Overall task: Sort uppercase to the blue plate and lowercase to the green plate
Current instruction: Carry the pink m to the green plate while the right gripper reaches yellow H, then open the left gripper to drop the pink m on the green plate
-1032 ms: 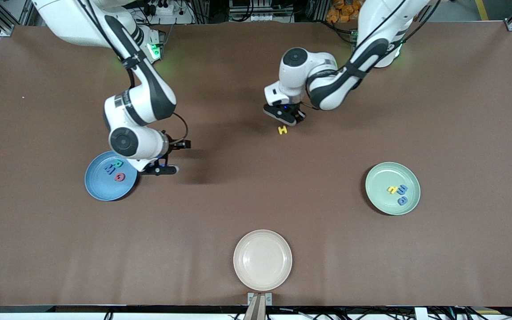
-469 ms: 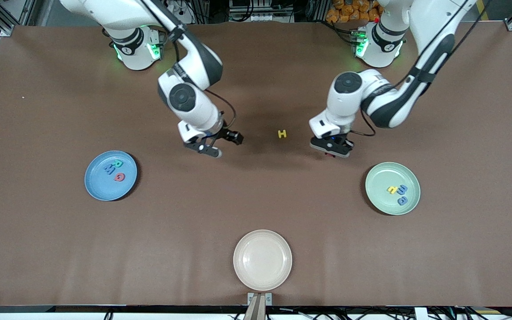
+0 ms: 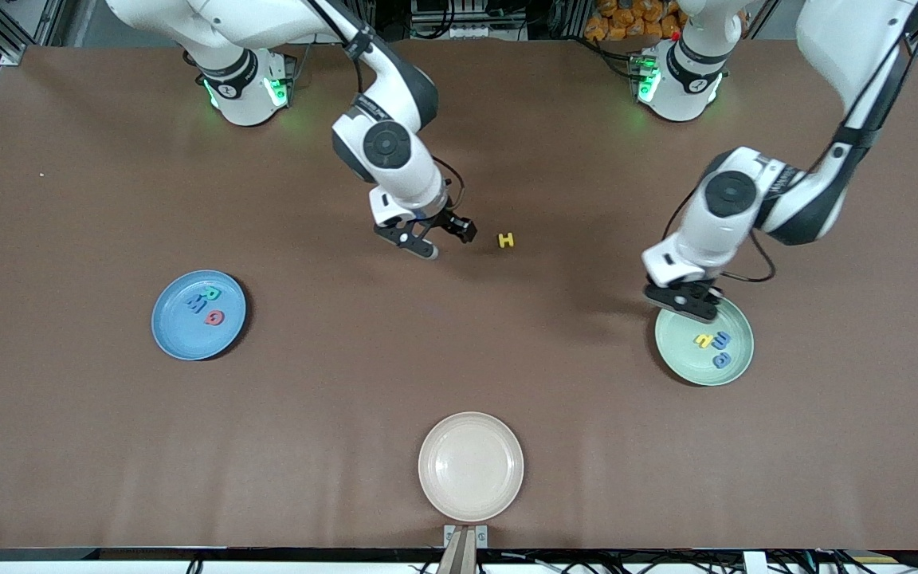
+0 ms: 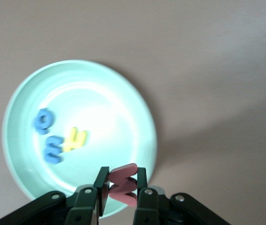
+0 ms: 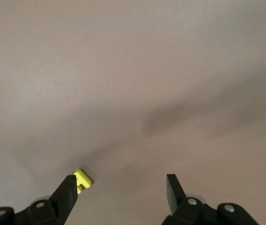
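My left gripper [image 3: 692, 306] is shut on the red w [image 4: 123, 184] and holds it over the rim of the green plate [image 3: 686, 364]. That plate [image 4: 109, 91] holds the yellow n [image 4: 75, 139] and two blue lowercase letters [image 4: 42, 121] [image 4: 53, 152]. My right gripper [image 3: 447, 242] is open well above the table beside the yellow H [image 3: 507, 240]. In the right wrist view the H [image 5: 83, 179] lies at one fingertip [image 5: 70, 187], inside the gap. The blue plate [image 3: 178, 335] holds the teal R [image 3: 213, 293], blue M [image 3: 194, 301] and red Q [image 3: 213, 318].
A cream-white plate [image 3: 471, 466] stands at the table edge nearest the front camera, with nothing on it. The brown table [image 3: 459, 359] is bare between the three plates.
My left gripper has carried the red w from beside the yellow H to the green plate's rim. My right gripper has moved from near the blue plate to beside the H.
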### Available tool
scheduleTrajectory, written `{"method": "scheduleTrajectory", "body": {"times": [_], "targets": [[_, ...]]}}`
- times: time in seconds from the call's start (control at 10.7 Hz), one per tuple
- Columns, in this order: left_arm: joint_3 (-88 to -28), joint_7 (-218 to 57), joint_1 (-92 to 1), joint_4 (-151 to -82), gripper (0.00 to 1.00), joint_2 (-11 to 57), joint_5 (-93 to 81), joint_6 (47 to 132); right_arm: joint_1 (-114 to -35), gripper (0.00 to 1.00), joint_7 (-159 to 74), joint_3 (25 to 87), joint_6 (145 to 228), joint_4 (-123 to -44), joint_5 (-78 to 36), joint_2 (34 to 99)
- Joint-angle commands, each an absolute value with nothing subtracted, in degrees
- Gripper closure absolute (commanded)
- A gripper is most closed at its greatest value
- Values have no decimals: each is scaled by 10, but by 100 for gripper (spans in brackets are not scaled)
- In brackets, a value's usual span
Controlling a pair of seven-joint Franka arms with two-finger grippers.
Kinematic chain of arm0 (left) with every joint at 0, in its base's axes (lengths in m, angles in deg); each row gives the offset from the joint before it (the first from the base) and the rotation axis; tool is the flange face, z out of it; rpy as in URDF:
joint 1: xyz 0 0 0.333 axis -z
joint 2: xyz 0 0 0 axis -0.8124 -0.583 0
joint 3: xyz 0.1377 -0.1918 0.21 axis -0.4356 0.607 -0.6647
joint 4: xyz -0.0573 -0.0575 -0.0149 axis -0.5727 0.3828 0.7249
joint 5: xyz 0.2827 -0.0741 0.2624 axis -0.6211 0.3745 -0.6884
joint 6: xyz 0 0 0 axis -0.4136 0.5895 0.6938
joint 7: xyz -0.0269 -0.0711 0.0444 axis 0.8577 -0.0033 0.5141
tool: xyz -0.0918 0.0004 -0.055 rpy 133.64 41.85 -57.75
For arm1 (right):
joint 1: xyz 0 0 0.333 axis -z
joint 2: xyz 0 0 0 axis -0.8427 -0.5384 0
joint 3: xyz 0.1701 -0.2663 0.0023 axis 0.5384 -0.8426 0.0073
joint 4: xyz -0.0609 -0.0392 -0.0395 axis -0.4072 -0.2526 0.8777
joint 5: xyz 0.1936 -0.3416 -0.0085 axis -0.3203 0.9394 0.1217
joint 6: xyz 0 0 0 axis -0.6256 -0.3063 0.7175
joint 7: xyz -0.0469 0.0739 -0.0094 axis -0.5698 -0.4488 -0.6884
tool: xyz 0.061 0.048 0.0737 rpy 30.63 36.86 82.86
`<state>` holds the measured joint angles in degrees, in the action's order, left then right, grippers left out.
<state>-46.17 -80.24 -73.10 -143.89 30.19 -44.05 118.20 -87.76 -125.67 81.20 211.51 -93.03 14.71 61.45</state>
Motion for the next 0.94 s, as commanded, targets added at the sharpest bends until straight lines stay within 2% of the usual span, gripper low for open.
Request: {"method": "scheduleTrajectory", "body": {"times": [0.0, 0.09, 0.19, 0.28, 0.38, 0.84], "targets": [[-512, -885, -718, -1425, 100, 316, -337, 1169, -908, 15, -1395, 811, 2106, -852, 235, 547], [-527, -886, -713, -1421, 100, 310, -313, 1169, -913, 15, -1435, 811, 2105, -832, 258, 531], [-541, -887, -707, -1414, 92, 304, -306, 1169, -924, 15, -1456, 811, 2105, -818, 267, 518], [-552, -888, -700, -1411, 60, 304, -310, 1169, -924, 15, -1463, 811, 2099, -807, 269, 508], [-561, -889, -699, -1404, 1, 308, -312, 1169, -929, 15, -1467, 810, 2091, -792, 270, 499], [-611, -877, -679, -1358, 0, 313, -304, 1165, -979, 15, -1536, 791, 2089, -747, 301, 452]]}}
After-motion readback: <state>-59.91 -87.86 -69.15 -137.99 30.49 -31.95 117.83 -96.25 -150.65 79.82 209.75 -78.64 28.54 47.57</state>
